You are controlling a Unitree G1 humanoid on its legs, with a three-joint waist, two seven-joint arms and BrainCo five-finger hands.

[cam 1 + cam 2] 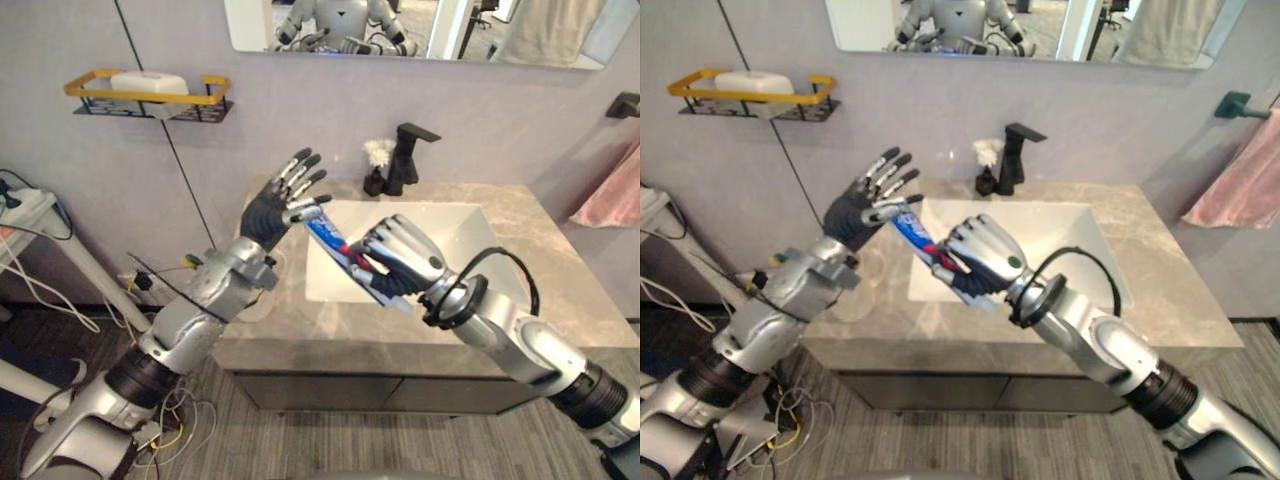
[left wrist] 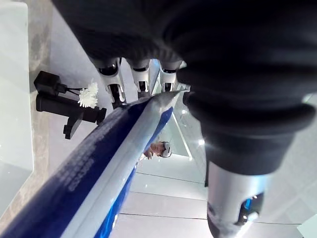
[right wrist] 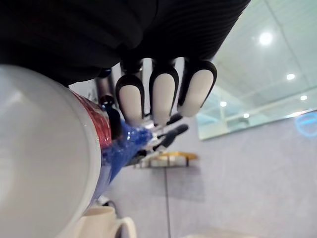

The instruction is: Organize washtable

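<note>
A blue, red and white toothpaste tube (image 1: 328, 238) is held in the air over the sink's front left corner. My right hand (image 1: 402, 262) is shut on its lower, capped half; the curled fingers (image 3: 163, 94) wrap the tube (image 3: 49, 163) in the right wrist view. My left hand (image 1: 285, 205) is raised just left of it, open, with straight spread fingers. The tube's flat upper end (image 2: 99, 163) lies across the left palm, between the fingers (image 2: 141, 79) and the thumb (image 2: 233, 208).
White sink basin (image 1: 450, 225) set in a grey marble countertop (image 1: 560, 290). Black faucet (image 1: 408, 155) and a small vase of white flowers (image 1: 378, 152) at the back. Yellow-rimmed wall shelf (image 1: 150, 95) at left, pink towel (image 1: 612, 195) at right. A white cup (image 3: 106, 224) left of the sink.
</note>
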